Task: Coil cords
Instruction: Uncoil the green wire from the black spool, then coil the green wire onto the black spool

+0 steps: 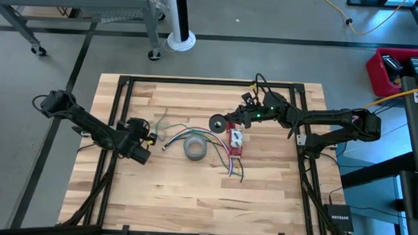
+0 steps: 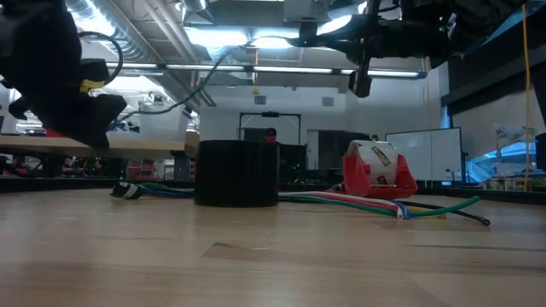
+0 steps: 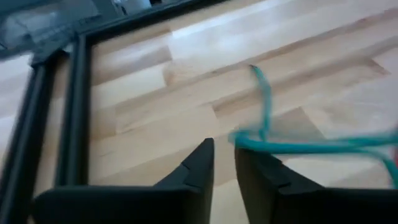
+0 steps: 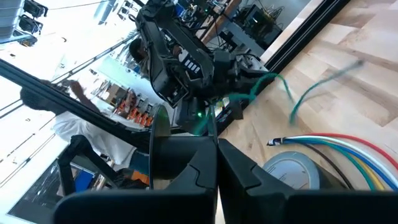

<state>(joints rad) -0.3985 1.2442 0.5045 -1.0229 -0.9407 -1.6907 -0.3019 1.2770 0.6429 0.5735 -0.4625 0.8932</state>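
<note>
A thin green cord [image 1: 160, 123] hangs in the air above the wooden table just off my left gripper [image 1: 151, 138]. In the left wrist view the cord [image 3: 292, 147] runs across in front of that gripper [image 3: 224, 155], whose fingers stand a little apart with nothing between them. The right wrist view shows the cord [image 4: 267, 81] beside the left arm. My right gripper [image 1: 226, 121] hovers level above the table's middle, shut [image 4: 216, 146]. A dark round shape [image 1: 217, 123] sits at its tip; I cannot tell whether it is held. My left gripper has the green cord passing right by the tip of one finger [image 3: 249, 144]. I cannot tell whether the finger touches it. The cord is not between the two fingers.
A grey tape roll [image 1: 194, 148] lies at the table's middle. A bundle of coloured cords [image 1: 208, 142] runs past it to a red tape dispenser [image 1: 234, 141]. A black frame [image 1: 122, 100] borders the table. Bare wood lies toward the near edge.
</note>
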